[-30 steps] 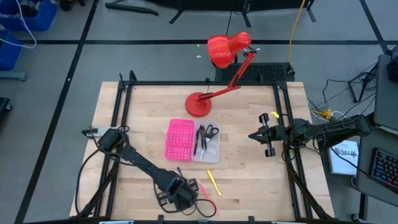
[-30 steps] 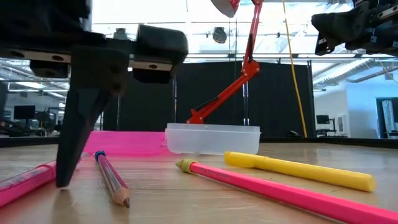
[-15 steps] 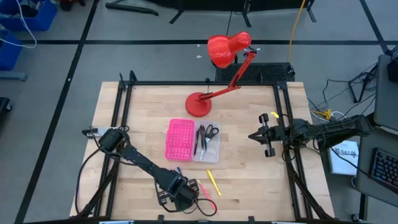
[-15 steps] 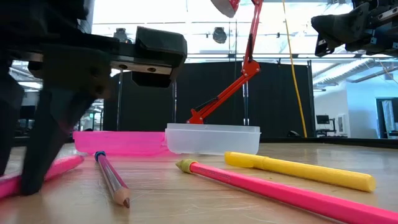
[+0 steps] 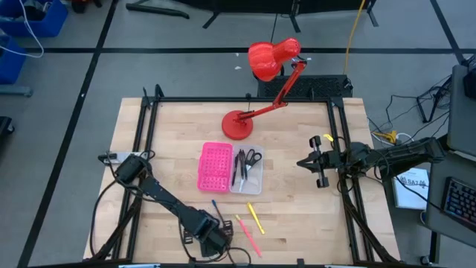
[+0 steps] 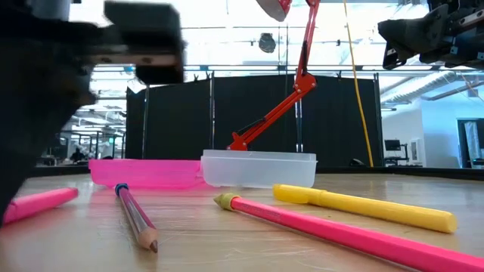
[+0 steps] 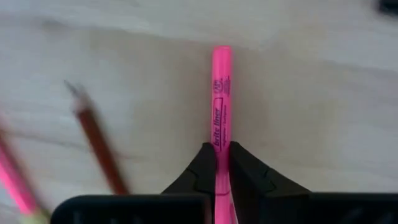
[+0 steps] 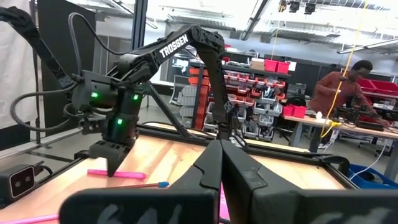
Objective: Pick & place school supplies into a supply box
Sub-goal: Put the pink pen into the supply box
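The supply box lies mid-table with its pink holed half (image 5: 214,166) beside its clear half (image 5: 249,173). The clear half holds black pens (image 5: 239,165) and scissors (image 5: 253,156). A blue-capped pencil (image 5: 216,208), a yellow pen (image 5: 254,216) and a long pink pen (image 5: 246,233) lie on the wood near the front edge. My left gripper (image 5: 208,238) stands there, shut on a pink highlighter (image 7: 222,93). My right gripper (image 5: 300,163) is shut and empty, held above the table's right side. My left gripper pinches the pink highlighter's barrel (image 7: 222,140) between its two fingers, about midway along it (image 8: 124,173). The fingers (image 8: 114,163) come from above, pointing down, and lie across it. The highlighter lies level at the table top (image 6: 41,202).
A red desk lamp stands with its round base (image 5: 238,125) at the table's far middle, just behind the box. Black frame rails (image 5: 146,126) run along the table's left and right sides. A person (image 8: 339,87) is in the room beyond the table.
My left gripper has moved a little toward the table's left edge, staying at the pink highlighter. Its fingers first stood on either side of the highlighter and now hold it. The highlighter has shifted a little along the table.
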`<state>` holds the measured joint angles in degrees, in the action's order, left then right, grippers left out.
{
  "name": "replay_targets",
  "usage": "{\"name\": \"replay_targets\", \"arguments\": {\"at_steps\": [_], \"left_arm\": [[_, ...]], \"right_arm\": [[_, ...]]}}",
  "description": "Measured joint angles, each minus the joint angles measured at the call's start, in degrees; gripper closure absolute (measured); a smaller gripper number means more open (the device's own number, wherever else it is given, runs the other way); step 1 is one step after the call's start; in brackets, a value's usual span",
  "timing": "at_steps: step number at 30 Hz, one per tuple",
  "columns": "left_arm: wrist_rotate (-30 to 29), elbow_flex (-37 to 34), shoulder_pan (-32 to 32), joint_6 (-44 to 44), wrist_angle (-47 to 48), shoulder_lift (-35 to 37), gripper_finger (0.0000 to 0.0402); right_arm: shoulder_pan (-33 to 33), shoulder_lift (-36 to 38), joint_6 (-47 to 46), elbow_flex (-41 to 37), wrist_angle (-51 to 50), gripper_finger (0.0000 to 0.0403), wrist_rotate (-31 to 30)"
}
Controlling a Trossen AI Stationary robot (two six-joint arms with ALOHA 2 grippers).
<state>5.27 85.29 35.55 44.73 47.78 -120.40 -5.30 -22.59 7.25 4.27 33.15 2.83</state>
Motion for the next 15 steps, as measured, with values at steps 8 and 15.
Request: {"name": "replay_targets", "arguments": {"at_steps": [8,15], "left_arm": [[-7.9,2.0,-0.7,4.7,7.4,5.6,0.0372],[-12.0,5.0,-4.6,13.3,9.0,10.8,0.0377]], "right_arm": [[0.0,-0.5,0.9,0.0,-0.3,0.0403,0.0],[0.0,-1.5,1.0,0.0,-0.6,0.0403,0.0]]}}
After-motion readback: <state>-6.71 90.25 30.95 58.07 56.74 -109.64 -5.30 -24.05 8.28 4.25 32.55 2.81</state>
